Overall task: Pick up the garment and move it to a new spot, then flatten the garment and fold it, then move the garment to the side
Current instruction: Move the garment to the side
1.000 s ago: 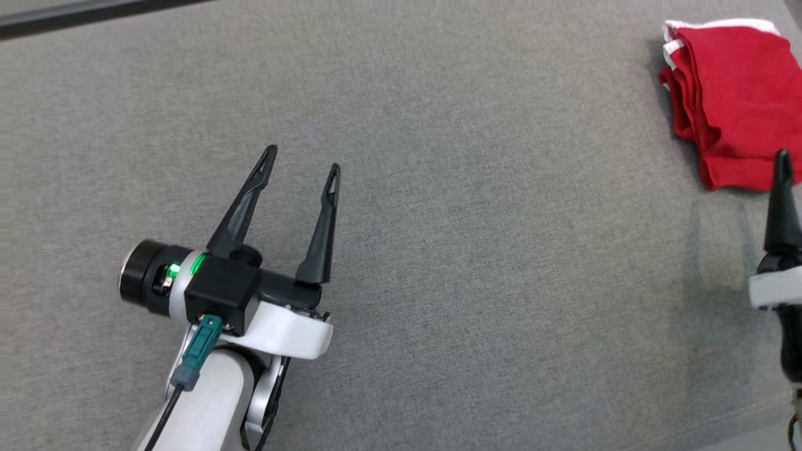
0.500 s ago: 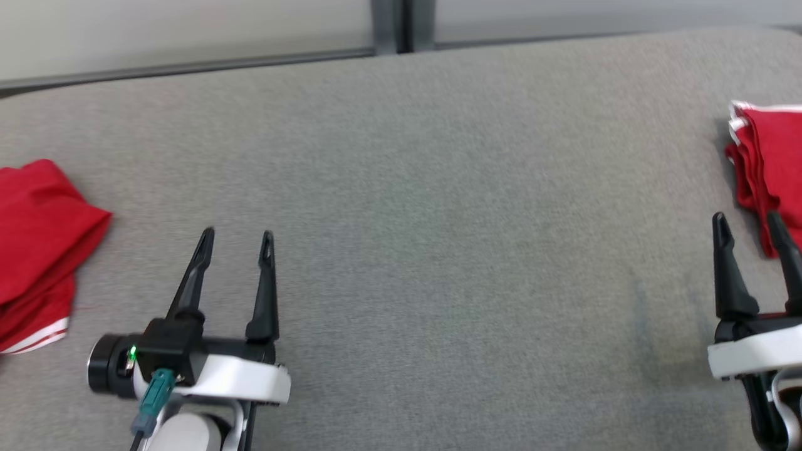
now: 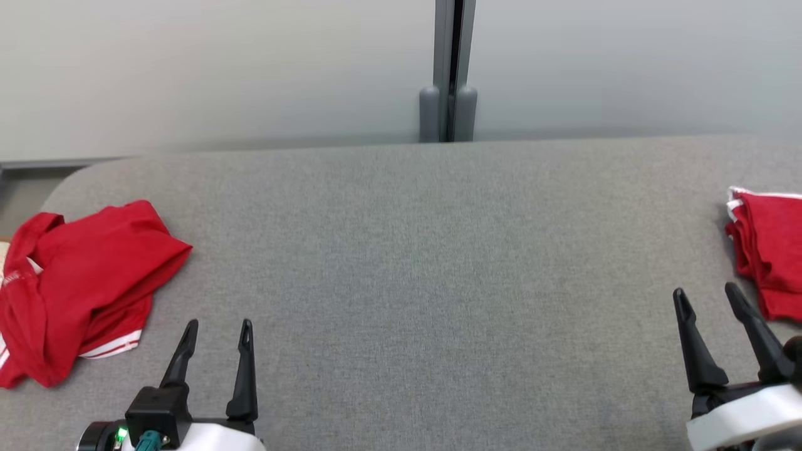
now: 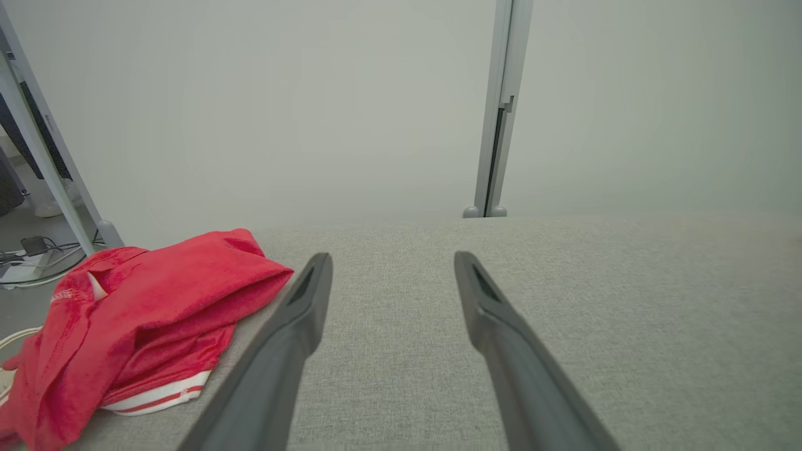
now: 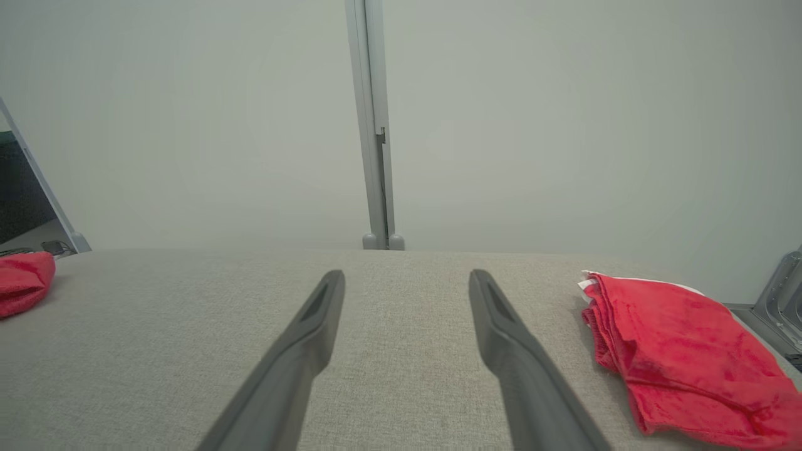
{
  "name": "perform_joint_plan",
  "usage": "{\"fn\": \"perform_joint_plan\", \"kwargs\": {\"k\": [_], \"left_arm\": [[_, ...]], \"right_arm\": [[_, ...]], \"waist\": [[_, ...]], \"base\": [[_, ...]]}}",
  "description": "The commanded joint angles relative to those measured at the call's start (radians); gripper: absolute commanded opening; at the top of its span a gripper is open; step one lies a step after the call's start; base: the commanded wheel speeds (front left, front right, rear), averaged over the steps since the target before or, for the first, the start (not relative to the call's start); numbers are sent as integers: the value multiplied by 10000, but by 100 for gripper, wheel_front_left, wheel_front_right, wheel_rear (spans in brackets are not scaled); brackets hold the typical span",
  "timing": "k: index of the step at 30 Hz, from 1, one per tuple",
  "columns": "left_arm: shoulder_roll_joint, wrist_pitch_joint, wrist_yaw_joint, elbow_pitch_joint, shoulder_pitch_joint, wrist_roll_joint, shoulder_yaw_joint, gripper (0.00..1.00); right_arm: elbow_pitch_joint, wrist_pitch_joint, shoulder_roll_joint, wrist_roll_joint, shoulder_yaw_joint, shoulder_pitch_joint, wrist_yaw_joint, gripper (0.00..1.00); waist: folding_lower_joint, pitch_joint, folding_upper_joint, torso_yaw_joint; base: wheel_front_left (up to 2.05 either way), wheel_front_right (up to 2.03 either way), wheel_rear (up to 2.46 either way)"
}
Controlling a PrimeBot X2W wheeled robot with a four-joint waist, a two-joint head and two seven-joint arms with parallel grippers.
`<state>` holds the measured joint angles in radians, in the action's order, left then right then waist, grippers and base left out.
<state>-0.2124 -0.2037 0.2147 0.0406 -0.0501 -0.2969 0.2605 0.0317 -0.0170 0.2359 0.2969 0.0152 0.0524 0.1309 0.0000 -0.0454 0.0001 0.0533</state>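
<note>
A crumpled garment lies on the table near the spread left gripper. A folded garment sits beside the spread right gripper.

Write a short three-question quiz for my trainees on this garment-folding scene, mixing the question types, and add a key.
1. True or false: the crumpled red garment lies on the table, apart from the left gripper.
2. Where is the folded red garment? A: at the table's right end, near the right gripper. B: in the table's middle. C: on the floor.
3. Fill in: both grippers' jaws are ____ and hold nothing.
Key: 1 true; 2 A; 3 open.
</note>
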Motion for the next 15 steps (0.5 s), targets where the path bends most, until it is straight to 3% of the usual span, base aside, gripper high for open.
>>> {"fn": "perform_joint_plan", "kwargs": {"k": [1, 15], "left_arm": [[-115, 47, -26, 63, -174, -85, -63, 100], [-382, 160, -106, 467, -393, -398, -199, 100]], "right_arm": [[179, 120, -29, -135, 29, 274, -3, 100], [579, 286, -254, -157, 51, 943, -3, 100]], "waist": [[0, 428, -1, -8], [0, 939, -1, -202]], "base": [[0, 0, 0], [0, 0, 0]]}}
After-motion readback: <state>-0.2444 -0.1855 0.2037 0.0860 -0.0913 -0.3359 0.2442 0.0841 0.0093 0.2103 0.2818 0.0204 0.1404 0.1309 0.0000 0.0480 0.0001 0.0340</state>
